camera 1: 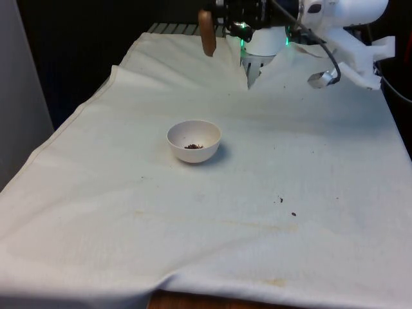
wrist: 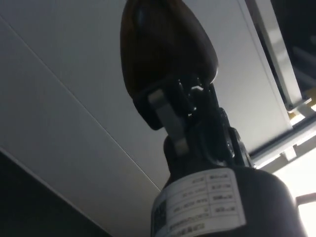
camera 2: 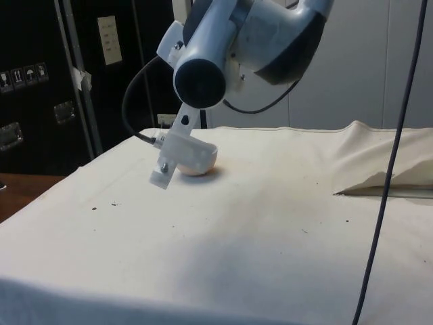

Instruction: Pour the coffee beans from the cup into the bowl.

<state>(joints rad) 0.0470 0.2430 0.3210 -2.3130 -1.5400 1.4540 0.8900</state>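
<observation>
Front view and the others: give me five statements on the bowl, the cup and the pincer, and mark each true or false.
1. The white bowl holds a few dark beans. True.
2. The pincer is shut on the brown cup. True.
3. The cup stands on the cloth beside the bowl. False: it is held in the air, away from the bowl.
4. The bowl lies overturned. False: it sits upright.
5. Dark specks lie on the cloth. True.
</observation>
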